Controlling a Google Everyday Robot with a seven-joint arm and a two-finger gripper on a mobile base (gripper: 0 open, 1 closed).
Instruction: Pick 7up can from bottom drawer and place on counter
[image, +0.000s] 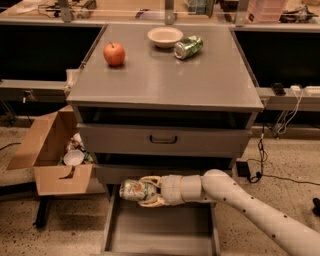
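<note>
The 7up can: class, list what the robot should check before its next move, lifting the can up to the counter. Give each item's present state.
1. Grip: the gripper, low in front of the cabinet, is shut on the 7up can, which lies sideways in it: ok.
2. Can off the floor of the bottom drawer: held above it: ok.
3. Landing spot: the front half of the counter is bare: ok.
4. Things to avoid: the apple, bowl and green can sit toward the back: ok.
5. Upward path past the counter's front edge, directly above the can: cannot tell.
6. Grip firm enough for the lift: cannot tell.
</note>
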